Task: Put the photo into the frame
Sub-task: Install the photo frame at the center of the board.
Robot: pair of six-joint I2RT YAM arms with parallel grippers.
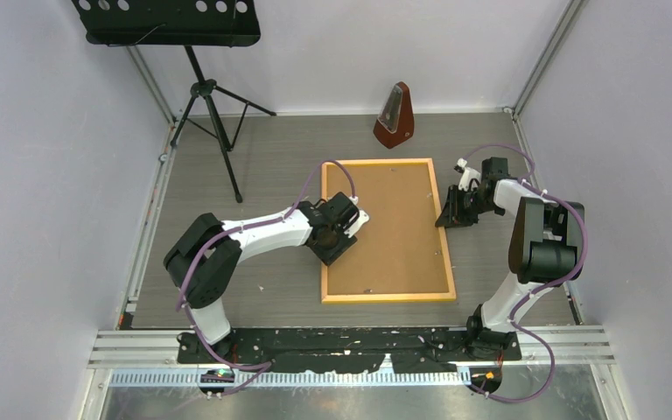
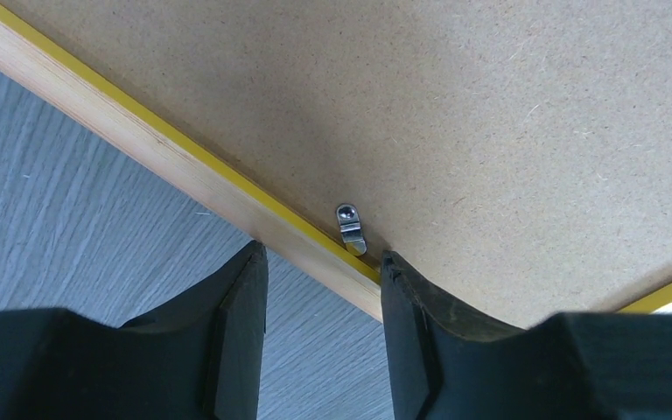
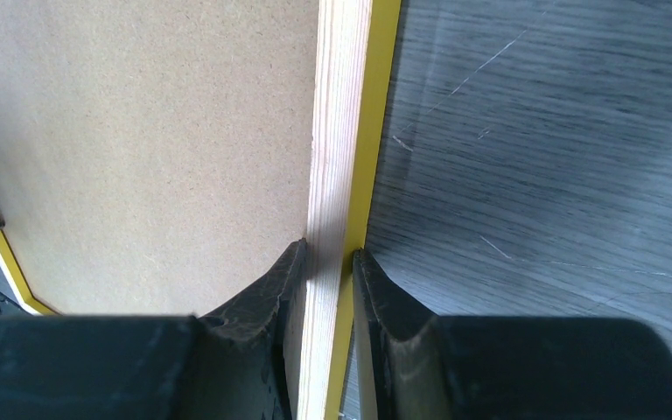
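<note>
Photo: not visible in any view. The bare parts of the desk [image 1: 271,166] show no print, so you should judge it to be either under the board or out of view; this cannot be confirmed.

The frame [image 1: 389,297] lies back-up at mid-desk, long sides running near to far. The brown backing board [image 1: 389,227] sits inside its rails.

Right jaws: clenched on the frame's right rail, toward its far half, with one finger on the board side and one on the desk side. Left jaws: released, straddling the left rail just beside a small metal clip [image 2: 350,229] at the board's edge. You cannot tell whether that clip is locking the board.

Step in hand, as judged: working the backing clips, with the right arm [image 1: 525,219] steadying the frame. That puts the task late, if the photo is indeed inside.

Next move calls for one left fingertip set against the clip's tab and a short sideways push. The target is small, so go lightly and keep the right hold firm to stop the frame sliding.
</note>
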